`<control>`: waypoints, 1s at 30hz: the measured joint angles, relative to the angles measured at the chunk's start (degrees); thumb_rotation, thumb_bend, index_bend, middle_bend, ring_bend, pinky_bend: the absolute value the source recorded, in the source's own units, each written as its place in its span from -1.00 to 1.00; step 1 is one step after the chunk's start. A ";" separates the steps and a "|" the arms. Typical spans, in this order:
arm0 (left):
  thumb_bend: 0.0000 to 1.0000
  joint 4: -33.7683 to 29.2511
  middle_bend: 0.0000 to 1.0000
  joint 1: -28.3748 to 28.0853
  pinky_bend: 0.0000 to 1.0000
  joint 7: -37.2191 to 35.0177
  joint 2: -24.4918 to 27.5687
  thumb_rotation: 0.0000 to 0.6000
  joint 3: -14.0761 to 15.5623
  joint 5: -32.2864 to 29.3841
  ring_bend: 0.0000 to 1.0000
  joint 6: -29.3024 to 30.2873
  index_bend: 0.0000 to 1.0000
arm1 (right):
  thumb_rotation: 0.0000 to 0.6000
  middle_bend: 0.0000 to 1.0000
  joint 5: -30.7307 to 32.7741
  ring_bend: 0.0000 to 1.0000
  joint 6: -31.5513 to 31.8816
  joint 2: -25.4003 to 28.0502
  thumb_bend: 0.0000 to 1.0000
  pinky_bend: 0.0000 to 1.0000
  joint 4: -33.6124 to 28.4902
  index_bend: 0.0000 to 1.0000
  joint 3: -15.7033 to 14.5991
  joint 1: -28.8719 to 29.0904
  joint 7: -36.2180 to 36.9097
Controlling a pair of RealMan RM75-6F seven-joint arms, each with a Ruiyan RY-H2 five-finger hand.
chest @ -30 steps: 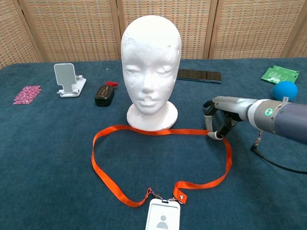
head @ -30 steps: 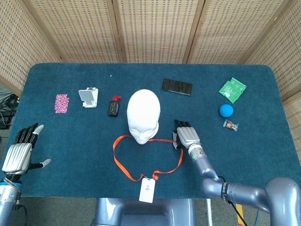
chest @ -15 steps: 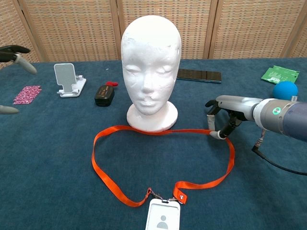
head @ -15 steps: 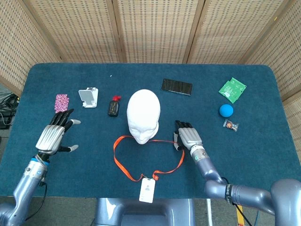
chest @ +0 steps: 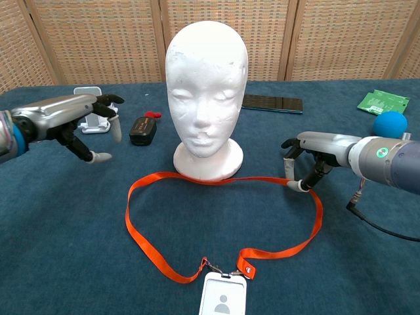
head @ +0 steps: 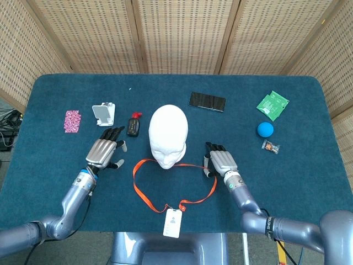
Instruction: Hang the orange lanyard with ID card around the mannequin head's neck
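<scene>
The white mannequin head (head: 168, 134) (chest: 207, 85) stands upright mid-table, facing me. The orange lanyard (head: 193, 164) (chest: 256, 182) lies in a loop on the cloth in front of its base, with the ID card (head: 172, 223) (chest: 223, 296) at the near edge. My right hand (head: 219, 160) (chest: 314, 156) pinches the strap at the loop's right corner, fingers curled down onto it. To the left of the head, my left hand (head: 105, 150) (chest: 75, 121) hovers with fingers spread, holding nothing, just beyond the loop's left side.
On the blue table cloth: a white phone stand (head: 103, 114), a black device with a red tip (head: 133, 126), a pink card (head: 72, 121), a black phone (head: 207, 101), a green packet (head: 272, 105), a blue ball (head: 265, 129), a small wrapper (head: 270, 146).
My left hand has swept from the table's left edge in towards the mannequin head. The right hand has drawn the strap's right corner slightly further right.
</scene>
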 measured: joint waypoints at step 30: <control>-0.29 16.57 -1.00 -8.84 -1.00 4.46 -16.63 1.00 0.35 -6.10 -1.00 -3.35 0.07 | 1.00 -1.00 -4.02 -1.00 -3.39 -0.50 0.25 -1.00 2.87 0.41 -0.44 -1.20 5.62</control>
